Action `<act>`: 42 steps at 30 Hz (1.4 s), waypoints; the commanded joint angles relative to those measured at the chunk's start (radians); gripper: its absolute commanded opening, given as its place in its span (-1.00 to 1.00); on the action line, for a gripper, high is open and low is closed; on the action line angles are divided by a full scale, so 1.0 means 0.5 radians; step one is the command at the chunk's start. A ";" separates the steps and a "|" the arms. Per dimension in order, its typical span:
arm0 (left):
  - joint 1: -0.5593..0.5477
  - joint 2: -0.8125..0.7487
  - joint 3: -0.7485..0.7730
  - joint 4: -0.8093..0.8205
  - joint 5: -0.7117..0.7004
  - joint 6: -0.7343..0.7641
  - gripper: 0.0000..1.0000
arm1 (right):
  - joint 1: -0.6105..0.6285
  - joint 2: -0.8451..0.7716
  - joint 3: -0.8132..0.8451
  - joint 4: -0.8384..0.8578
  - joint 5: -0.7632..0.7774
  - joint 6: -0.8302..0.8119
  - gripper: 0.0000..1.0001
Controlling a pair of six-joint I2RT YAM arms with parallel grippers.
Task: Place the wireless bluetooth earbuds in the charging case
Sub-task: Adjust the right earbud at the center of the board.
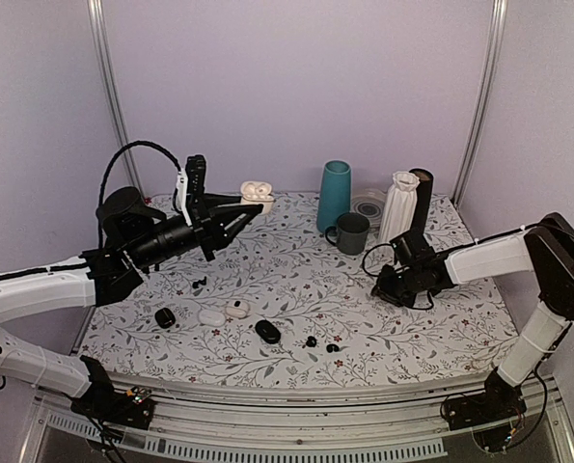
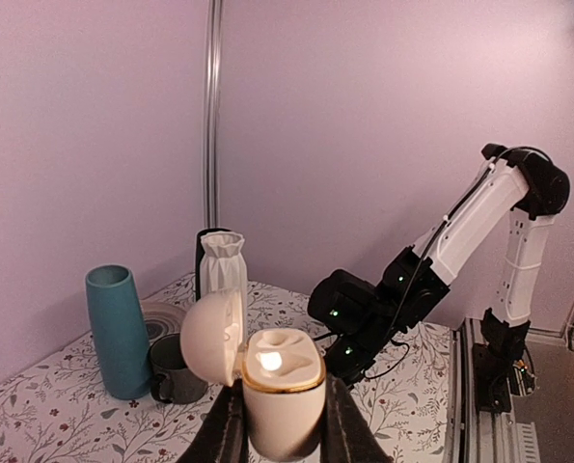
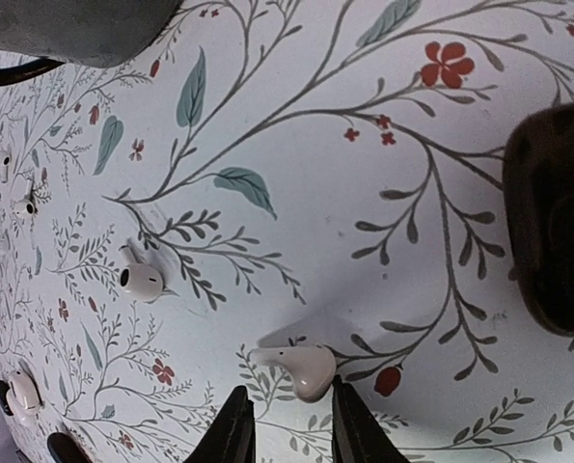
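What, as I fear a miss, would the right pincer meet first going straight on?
Probably the white earbud, lying on the table just ahead of the right pincer; depth is unclear.

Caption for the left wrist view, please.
Left gripper clamps an open white charging case, teal vase behind.

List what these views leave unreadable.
- Left wrist: the sockets of the white case are washed out by glare.
- Right wrist: the right pincer is cut off by the bottom edge, so contact with the white earbud is unclear.
- Right wrist: the dark shape is cut by the right edge.
- Top external: the black earbuds are too small for detail.
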 commanded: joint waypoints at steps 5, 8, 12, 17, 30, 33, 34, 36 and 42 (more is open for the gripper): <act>0.038 -0.064 -0.029 0.000 -0.027 0.004 -1.00 | -0.013 0.174 0.237 -0.027 -0.037 -0.160 -0.47; 0.040 -0.065 -0.031 -0.002 -0.027 0.004 -1.00 | -0.013 0.238 0.321 -0.068 -0.051 -0.231 -0.47; 0.048 -0.068 -0.035 -0.002 -0.028 0.004 -1.00 | -0.013 0.286 0.405 -0.109 -0.078 -0.304 -0.46; 0.052 -0.071 -0.034 -0.002 -0.026 -0.003 -1.00 | -0.013 0.266 0.415 -0.170 -0.022 -0.325 -0.47; 0.050 -0.064 -0.031 0.004 -0.013 -0.021 -1.00 | 0.025 0.181 0.487 -0.328 0.193 -0.390 -0.60; 0.051 -0.067 -0.031 0.006 -0.010 -0.027 -1.00 | 0.047 0.203 0.542 -0.388 0.260 -0.421 -0.60; 0.051 -0.068 -0.030 0.007 -0.009 -0.030 -1.00 | 0.051 0.218 0.556 -0.399 0.268 -0.438 -0.60; 0.050 -0.068 -0.029 0.007 -0.005 -0.033 -1.00 | 0.057 0.238 0.580 -0.414 0.274 -0.457 -0.60; 0.050 -0.077 -0.032 0.001 -0.002 -0.039 -1.00 | 0.061 0.301 0.635 -0.438 0.234 -0.500 -0.60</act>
